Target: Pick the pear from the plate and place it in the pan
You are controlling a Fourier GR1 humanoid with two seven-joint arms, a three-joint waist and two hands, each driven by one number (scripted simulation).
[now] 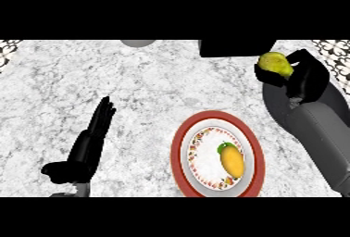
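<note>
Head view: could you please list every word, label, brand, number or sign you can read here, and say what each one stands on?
None: no text can be read anywhere in this view.
The plate has a red rim and a ring of small coloured marks; this is a pattern, not lettering.
The pear, the orange fruit, the pan and the counter carry no labels.
</note>
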